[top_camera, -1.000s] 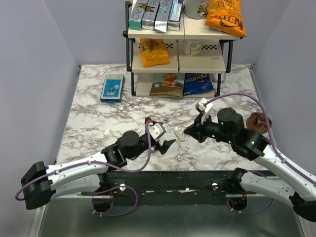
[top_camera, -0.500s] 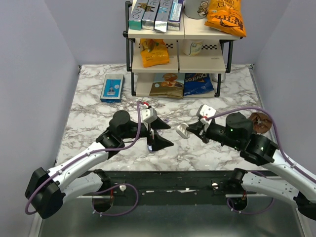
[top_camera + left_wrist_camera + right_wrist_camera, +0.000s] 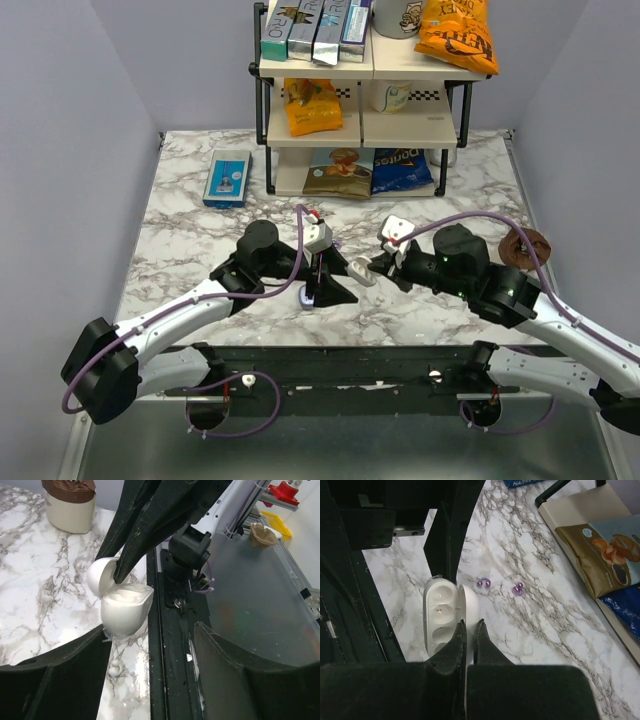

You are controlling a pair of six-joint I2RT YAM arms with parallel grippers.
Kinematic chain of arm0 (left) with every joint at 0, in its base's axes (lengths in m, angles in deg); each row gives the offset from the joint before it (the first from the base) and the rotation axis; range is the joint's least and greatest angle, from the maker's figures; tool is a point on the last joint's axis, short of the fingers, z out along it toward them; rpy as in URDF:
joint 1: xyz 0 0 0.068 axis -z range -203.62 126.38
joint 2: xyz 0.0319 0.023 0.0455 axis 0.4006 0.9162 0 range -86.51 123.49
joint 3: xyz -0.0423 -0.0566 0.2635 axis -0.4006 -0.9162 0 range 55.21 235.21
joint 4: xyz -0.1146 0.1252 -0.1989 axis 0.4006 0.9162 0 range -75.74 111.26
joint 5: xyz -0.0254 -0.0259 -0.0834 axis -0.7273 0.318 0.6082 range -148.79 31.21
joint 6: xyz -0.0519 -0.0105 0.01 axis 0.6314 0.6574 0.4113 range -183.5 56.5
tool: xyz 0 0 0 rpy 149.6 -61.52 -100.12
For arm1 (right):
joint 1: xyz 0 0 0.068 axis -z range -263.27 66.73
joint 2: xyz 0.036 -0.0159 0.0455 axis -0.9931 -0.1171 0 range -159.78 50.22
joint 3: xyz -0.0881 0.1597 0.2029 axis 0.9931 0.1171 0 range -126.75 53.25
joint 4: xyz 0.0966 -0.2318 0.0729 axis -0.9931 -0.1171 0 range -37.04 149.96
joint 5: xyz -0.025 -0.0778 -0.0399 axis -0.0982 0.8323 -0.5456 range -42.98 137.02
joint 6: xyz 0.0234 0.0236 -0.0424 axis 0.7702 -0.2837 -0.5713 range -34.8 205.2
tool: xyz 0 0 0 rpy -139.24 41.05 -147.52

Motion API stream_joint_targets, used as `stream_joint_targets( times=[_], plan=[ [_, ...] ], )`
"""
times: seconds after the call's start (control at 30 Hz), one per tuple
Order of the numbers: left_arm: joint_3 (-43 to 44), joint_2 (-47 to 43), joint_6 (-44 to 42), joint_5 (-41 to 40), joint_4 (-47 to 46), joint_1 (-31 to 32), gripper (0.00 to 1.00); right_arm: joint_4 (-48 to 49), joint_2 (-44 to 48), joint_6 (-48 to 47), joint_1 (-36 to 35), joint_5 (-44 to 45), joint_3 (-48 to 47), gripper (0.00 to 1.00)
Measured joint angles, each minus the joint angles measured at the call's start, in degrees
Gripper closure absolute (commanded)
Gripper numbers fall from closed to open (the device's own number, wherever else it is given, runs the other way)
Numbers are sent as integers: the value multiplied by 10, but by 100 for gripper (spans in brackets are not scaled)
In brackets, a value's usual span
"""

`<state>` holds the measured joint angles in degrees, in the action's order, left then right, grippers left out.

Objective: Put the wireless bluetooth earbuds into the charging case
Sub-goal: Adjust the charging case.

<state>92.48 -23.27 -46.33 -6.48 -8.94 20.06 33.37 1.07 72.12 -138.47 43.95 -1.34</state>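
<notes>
At the far left of the counter (image 3: 190,250) lay a blue rectangular box (image 3: 227,178), well apart from both arms. Behind it and to the right stood a shelf rack (image 3: 362,120) with snack bags.

The left gripper (image 3: 343,284) was near the middle of the counter, close to the near edge. Its fingers (image 3: 55,675) stood wide apart and held nothing. In the left wrist view the charging case (image 3: 126,611) was just beside the tip of one finger; I cannot tell if they touched.

The charging case (image 3: 362,273) was between the two grippers, white, with its lid (image 3: 469,607) swung open and its inner hollows (image 3: 440,611) showing. Nothing purple lay inside it. It was lifted well clear of the counter.

Two small purple earbuds (image 3: 484,583) lay on the marble just beyond the case, near each other and apart from it.

The right gripper (image 3: 375,268) was almost closed, and its fingers (image 3: 454,645) pinched the thin edge of the open lid between them.

At the far right stood a cream jar with a brown top (image 3: 525,246), well apart from the case.
</notes>
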Motion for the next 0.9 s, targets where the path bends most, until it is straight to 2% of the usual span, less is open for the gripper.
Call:
stream_joint_targets(
  times=[0.1, 0.27, 0.3, 0.4, 0.5, 0.9],
  plan=[
    [-3, 3, 1, -6, -5, 10, 39, 0, -8, 0, -1, -4, 0, 99],
    [-10, 3, 0, -24, -15, 19, 41, 0, -18, 1, -5, -14, 0, 99],
    [-11, 3, -1, -28, -16, 20, 34, 0, -19, 1, -6, -15, 0, 99],
    [-12, 3, -5, -41, -16, 22, 20, 1, -19, 2, -10, -20, 0, 99],
    [-12, 3, -13, -56, -7, 23, 15, 2, -18, 2, -11, -22, 0, 99],
    [-9, 8, -17, -78, 13, 23, 17, 4, 3, 2, -22, -22, 3, 99]
  ],
)
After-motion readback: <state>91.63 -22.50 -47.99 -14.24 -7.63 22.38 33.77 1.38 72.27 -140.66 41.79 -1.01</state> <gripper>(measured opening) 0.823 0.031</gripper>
